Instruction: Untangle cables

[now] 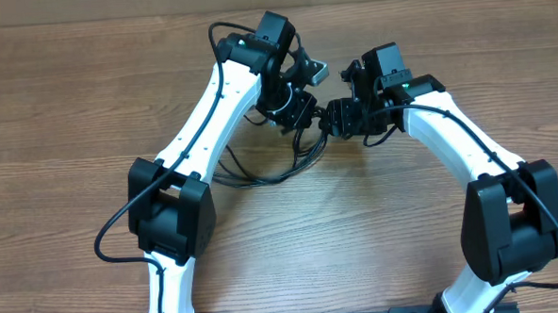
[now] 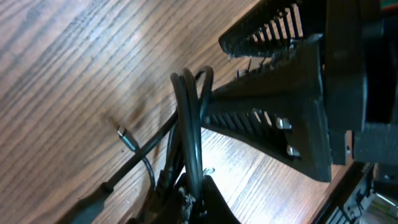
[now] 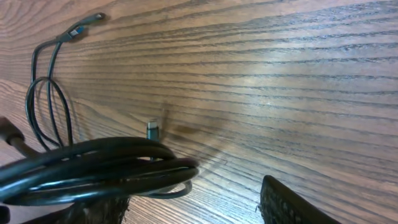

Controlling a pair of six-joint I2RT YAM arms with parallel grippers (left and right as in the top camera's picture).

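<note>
Cables (image 1: 261, 171): one tangled bundle, centre-far on the table, loops trailing near-left. Our left gripper (image 1: 294, 107) is clenched on the bundle. Our right gripper (image 1: 339, 118) has its jaws spread beside a loop, grasping nothing. We judge no cord is separated yet.

Bright even light, soft glare on the wooden table (image 3: 267, 81), blurry near cables (image 3: 93, 165) in wrist views.

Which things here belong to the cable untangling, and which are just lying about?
Job: cables; left pincer, gripping them; right pincer, open.
Not job: wooden table; thicker wires on the arms.
</note>
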